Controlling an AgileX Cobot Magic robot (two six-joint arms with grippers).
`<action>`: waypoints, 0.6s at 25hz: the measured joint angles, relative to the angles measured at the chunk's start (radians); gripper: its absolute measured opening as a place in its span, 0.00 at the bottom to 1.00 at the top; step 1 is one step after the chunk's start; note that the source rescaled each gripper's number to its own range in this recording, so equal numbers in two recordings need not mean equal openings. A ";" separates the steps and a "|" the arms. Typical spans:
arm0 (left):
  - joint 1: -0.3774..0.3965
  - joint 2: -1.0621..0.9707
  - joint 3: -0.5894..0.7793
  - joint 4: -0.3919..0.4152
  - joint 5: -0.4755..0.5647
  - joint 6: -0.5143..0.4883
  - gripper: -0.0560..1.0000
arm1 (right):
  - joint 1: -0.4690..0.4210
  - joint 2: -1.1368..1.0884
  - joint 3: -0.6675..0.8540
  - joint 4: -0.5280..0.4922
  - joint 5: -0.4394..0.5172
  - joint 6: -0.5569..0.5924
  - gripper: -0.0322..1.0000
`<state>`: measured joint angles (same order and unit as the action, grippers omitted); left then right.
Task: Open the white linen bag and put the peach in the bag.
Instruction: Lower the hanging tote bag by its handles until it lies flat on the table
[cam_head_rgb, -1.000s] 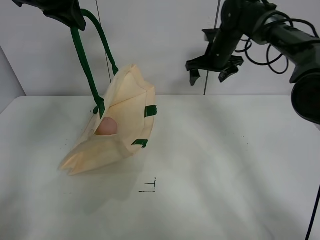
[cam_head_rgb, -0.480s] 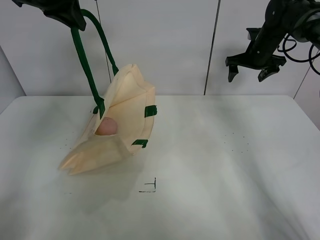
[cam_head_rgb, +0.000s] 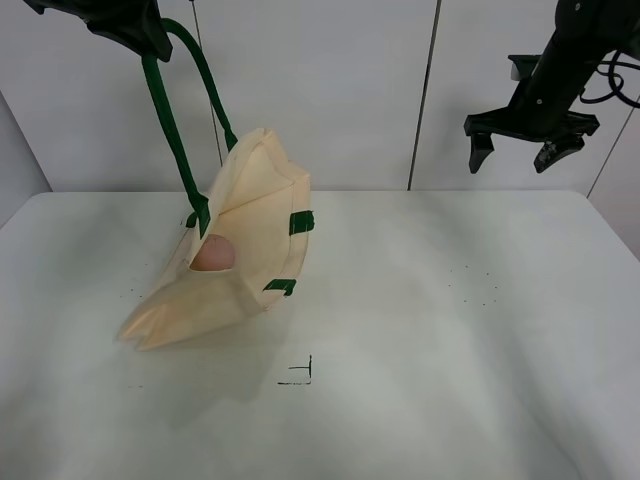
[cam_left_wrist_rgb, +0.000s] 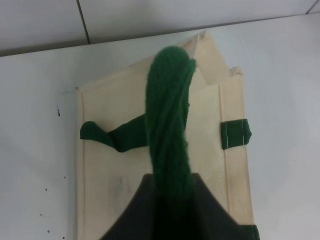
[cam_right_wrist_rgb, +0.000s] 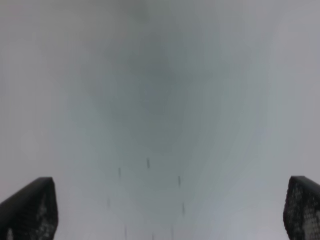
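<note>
Pinching the green strap handle high up, the left tool is pressed together on it, holding the white linen bag tilted up, its lower end on the surface. The peach sits inside the bag's mouth. The right tool hangs spread and empty, well apart.

No readable text (just a black corner mark on the table).
</note>
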<state>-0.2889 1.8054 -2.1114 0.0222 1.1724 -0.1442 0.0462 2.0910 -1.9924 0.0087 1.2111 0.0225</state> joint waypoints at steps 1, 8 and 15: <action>0.000 0.000 0.000 0.000 0.000 0.000 0.05 | 0.000 -0.044 0.065 0.000 0.000 0.000 1.00; 0.000 0.000 0.000 0.000 0.000 0.000 0.05 | 0.000 -0.396 0.532 0.000 -0.001 0.000 1.00; 0.000 0.000 0.000 0.000 0.000 0.000 0.05 | 0.000 -0.821 0.954 0.000 0.001 0.000 1.00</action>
<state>-0.2889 1.8054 -2.1114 0.0222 1.1724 -0.1442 0.0462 1.2695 -1.0385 0.0087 1.2124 0.0225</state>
